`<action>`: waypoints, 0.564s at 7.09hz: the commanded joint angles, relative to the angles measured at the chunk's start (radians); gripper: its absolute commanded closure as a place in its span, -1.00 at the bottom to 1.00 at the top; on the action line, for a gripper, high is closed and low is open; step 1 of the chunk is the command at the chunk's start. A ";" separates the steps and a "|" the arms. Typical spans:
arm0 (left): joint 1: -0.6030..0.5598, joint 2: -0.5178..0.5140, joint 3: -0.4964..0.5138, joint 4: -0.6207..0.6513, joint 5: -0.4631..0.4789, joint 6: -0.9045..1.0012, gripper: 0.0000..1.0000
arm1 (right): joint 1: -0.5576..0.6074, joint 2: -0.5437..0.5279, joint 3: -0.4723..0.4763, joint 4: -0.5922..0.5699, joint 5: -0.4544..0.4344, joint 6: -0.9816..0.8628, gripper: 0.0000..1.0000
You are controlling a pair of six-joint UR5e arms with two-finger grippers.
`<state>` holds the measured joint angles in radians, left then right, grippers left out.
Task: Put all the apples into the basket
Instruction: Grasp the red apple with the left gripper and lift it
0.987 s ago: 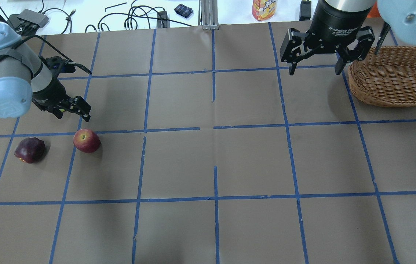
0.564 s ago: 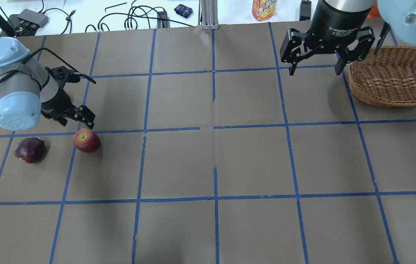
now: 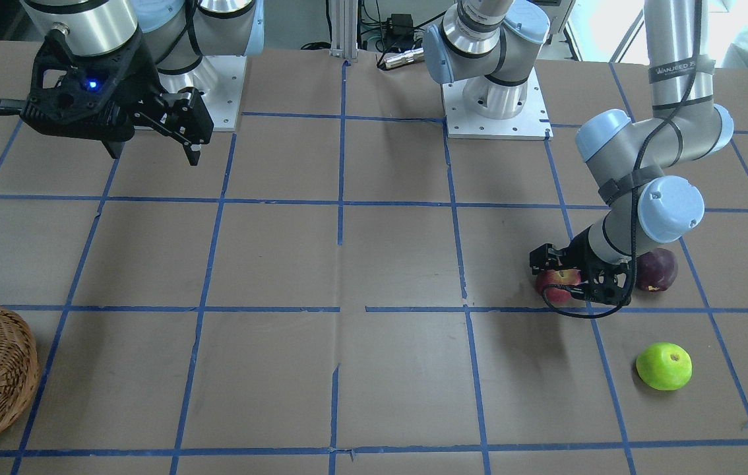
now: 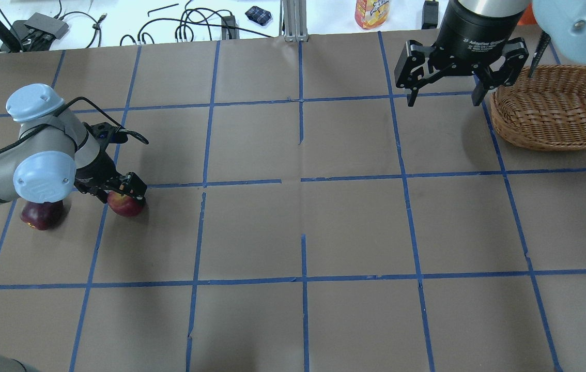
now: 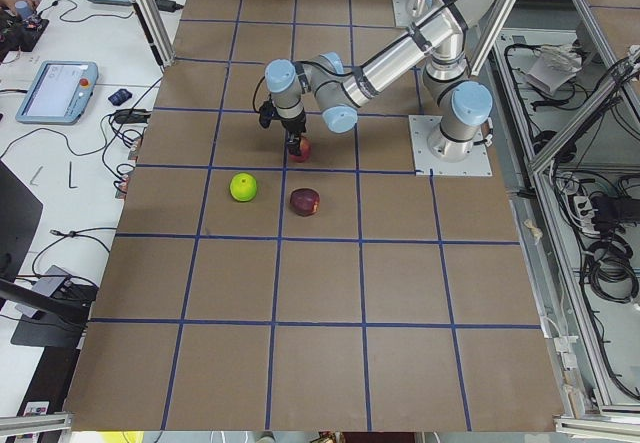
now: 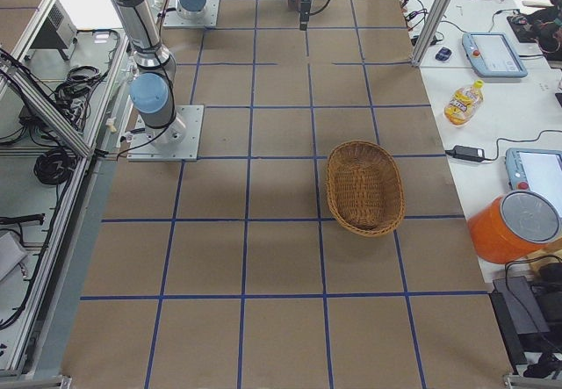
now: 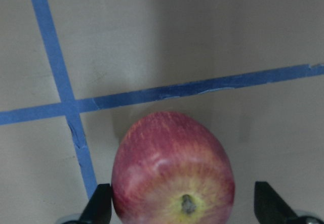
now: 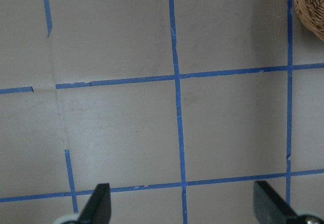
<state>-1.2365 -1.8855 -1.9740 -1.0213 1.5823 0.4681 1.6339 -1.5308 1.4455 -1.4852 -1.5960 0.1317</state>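
The red apple [image 4: 127, 205] lies on the table at the left, also seen in the front view [image 3: 553, 284]. My left gripper [image 4: 117, 190] is open and lowered around it; the left wrist view shows the apple [image 7: 172, 168] between the two fingertips [image 7: 101, 206], with a gap on the right side. The maroon apple [image 4: 40, 217] lies just left of it, partly under my left arm. The green apple [image 3: 663, 366] lies farther out and is hidden by my left arm in the overhead view. The wicker basket [image 4: 502, 124] stands at the far right. My right gripper [image 4: 444, 98] hangs open and empty beside the basket's left rim.
The table is brown paper with a blue tape grid [image 4: 303, 181]. Cables and an orange bottle [image 4: 372, 13] lie beyond the far edge. The arm bases [image 3: 496, 112] stand at the robot's side of the table. The basket's edge shows in the right wrist view [image 8: 310, 6].
My left arm has moved down and toward the red apple, and its open gripper now straddles the apple. The apples, the basket and the right arm have not moved.
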 commanded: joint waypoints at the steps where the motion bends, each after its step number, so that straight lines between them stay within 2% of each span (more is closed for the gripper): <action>1: 0.000 -0.010 -0.003 0.053 0.001 0.007 0.28 | 0.001 0.000 -0.001 0.000 0.001 0.002 -1.00; 2: -0.033 0.023 0.016 0.034 0.007 -0.041 0.44 | 0.003 -0.002 0.004 -0.001 0.002 0.003 -1.00; 3: -0.125 0.052 0.055 0.014 0.002 -0.125 0.58 | 0.003 -0.002 0.004 -0.001 0.002 0.002 -1.00; 4: -0.238 0.075 0.111 -0.050 -0.014 -0.190 0.59 | 0.003 0.000 0.009 0.000 0.002 0.002 -1.00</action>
<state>-1.3588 -1.8400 -1.9186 -1.0177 1.5810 0.3569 1.6365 -1.5320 1.4501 -1.4860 -1.5940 0.1338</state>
